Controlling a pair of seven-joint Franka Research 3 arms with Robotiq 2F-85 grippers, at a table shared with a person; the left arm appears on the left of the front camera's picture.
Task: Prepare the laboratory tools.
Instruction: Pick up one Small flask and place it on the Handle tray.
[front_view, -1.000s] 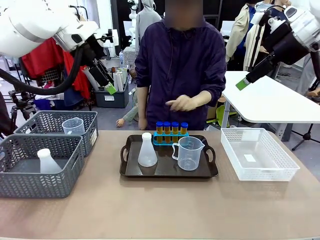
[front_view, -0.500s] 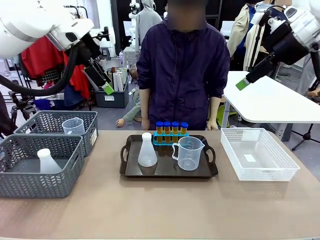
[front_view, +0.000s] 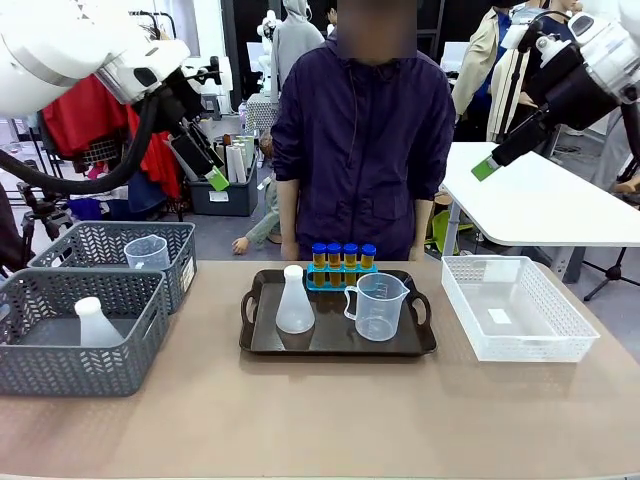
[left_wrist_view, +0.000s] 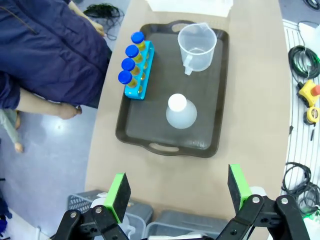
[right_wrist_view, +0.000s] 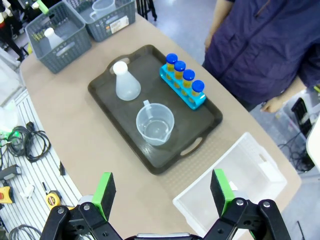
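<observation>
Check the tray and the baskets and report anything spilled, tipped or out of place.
Nothing stands out. On the tray the conical flask, the measuring beaker and the rack of blue-capped tubes all stand upright, with no spill visible. The white basket sits square.

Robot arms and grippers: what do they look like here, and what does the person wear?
Both arms have glossy white shells with black wrist sections; a thick black cable loops beneath the left arm. The left gripper and right gripper are black linkage frames with bright green pads on the fingertips. The person wears a dark purple zipped jacket with sleeves ending near the elbows.
</observation>
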